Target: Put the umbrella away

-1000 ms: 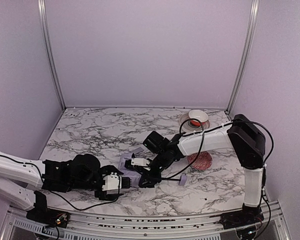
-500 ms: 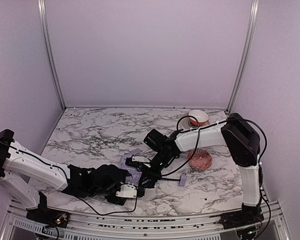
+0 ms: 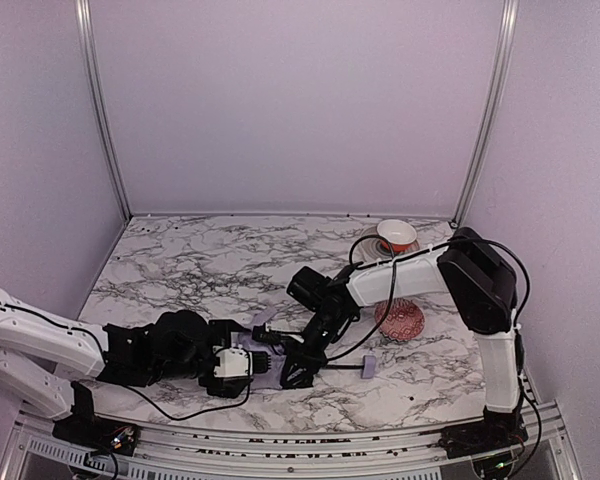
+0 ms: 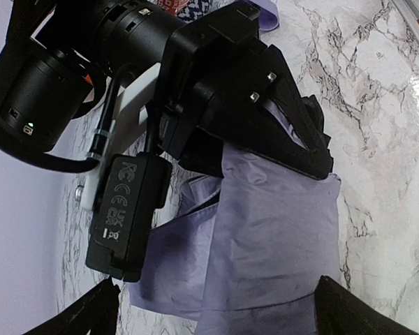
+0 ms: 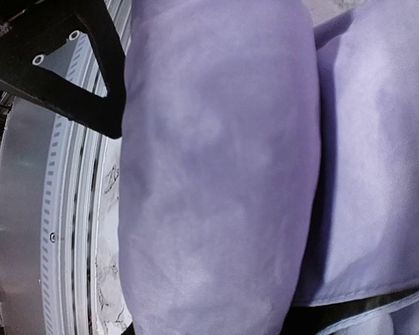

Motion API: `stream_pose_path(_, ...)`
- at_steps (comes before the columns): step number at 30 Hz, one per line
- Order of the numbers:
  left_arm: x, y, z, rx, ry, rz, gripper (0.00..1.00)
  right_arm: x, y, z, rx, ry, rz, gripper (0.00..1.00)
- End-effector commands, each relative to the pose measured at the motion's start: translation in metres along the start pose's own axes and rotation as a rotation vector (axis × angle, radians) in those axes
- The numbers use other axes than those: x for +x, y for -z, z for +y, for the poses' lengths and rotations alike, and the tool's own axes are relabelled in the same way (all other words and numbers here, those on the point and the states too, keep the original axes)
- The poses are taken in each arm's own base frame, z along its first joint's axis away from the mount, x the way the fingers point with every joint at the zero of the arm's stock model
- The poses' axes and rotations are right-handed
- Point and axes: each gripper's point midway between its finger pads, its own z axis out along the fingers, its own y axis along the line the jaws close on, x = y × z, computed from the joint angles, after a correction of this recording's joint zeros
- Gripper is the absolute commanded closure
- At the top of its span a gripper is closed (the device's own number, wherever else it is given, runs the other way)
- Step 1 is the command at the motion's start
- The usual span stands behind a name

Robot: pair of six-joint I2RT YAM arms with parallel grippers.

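Note:
The umbrella (image 3: 268, 364) lies collapsed near the table's front, a bundle of pale lavender fabric with a thin black shaft running right to its small lavender handle (image 3: 368, 368). My right gripper (image 3: 296, 364) is clamped on the folded canopy; in the left wrist view its black fingers (image 4: 279, 105) press into the fabric (image 4: 265, 237). My left gripper (image 3: 246, 362) sits at the bundle's left end, jaws wide open (image 4: 220, 315), with fabric lying between the fingertips and not pinched. Lavender cloth (image 5: 216, 174) fills the right wrist view and hides that gripper's own fingers.
A red patterned bowl (image 3: 399, 321) sits in front of the right arm's forearm. A red bowl with a white inside (image 3: 396, 237) stands at the back right. The metal front rail (image 5: 28, 209) runs close beside the umbrella. Purple walls enclose the marble table (image 3: 180, 265).
My left gripper has opened wide and stayed against the umbrella's left end. The right gripper and umbrella moved slightly toward the front edge.

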Motion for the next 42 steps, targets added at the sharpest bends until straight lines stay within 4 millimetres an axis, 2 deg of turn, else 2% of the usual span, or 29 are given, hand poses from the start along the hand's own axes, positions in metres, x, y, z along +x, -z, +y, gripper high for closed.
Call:
stream_pose_path(1, -0.007, -0.011, -0.014, 0.087, 0.032, -0.004, 0.01, 0.083, -0.030, 0.005, -0.045, -0.232, 0.254, 0.88)
stream_pose_path(7, -0.014, -0.012, -0.034, 0.224, 0.080, -0.007, 0.04, 0.073, -0.023, -0.006, -0.023, -0.282, 0.197, 0.88)
stream_pose_path(10, 0.001, -0.019, -0.045, 0.263, 0.077, 0.071, 0.05, 0.068, -0.021, -0.007, -0.032, -0.285, 0.175, 0.89)
stream_pose_path(14, 0.025, -0.036, -0.048, 0.255, 0.057, 0.223, 0.12, 0.064, -0.020, -0.007, -0.039, -0.279, 0.165, 0.89)
stream_pose_path(16, 0.036, -0.043, -0.056, 0.275, 0.043, 0.277, 0.19, 0.061, -0.019, -0.006, -0.040, -0.277, 0.157, 0.88)
stream_pose_path(19, 0.048, -0.047, -0.064, 0.293, 0.040, 0.326, 0.42, 0.056, -0.014, -0.008, -0.027, -0.275, 0.137, 0.84)
stream_pose_path(21, 0.051, -0.047, -0.068, 0.305, 0.042, 0.336, 0.47, 0.050, -0.007, -0.010, -0.018, -0.280, 0.104, 0.80)
stream_pose_path(25, 0.055, -0.043, -0.074, 0.339, 0.049, 0.357, 0.60, 0.027, 0.020, -0.013, 0.028, -0.264, 0.004, 0.58)
stream_pose_path(28, 0.056, -0.041, -0.080, 0.370, 0.062, 0.366, 0.65, 0.007, 0.041, -0.001, 0.053, -0.195, -0.065, 0.46)
stream_pose_path(30, 0.060, -0.038, -0.088, 0.411, 0.078, 0.387, 0.67, -0.005, 0.055, 0.008, 0.076, -0.145, -0.106, 0.31)
stream_pose_path(31, 0.055, -0.038, -0.088, 0.427, 0.093, 0.384, 0.68, -0.010, 0.062, 0.012, 0.094, -0.125, -0.123, 0.26)
stream_pose_path(35, 0.046, -0.034, -0.097, 0.534, 0.180, 0.397, 0.69, -0.025, 0.091, 0.024, 0.204, -0.039, -0.197, 0.24)
stream_pose_path(42, 0.042, -0.021, -0.109, 0.731, 0.352, 0.473, 0.72, -0.037, 0.141, 0.031, 0.481, 0.099, -0.372, 0.25)
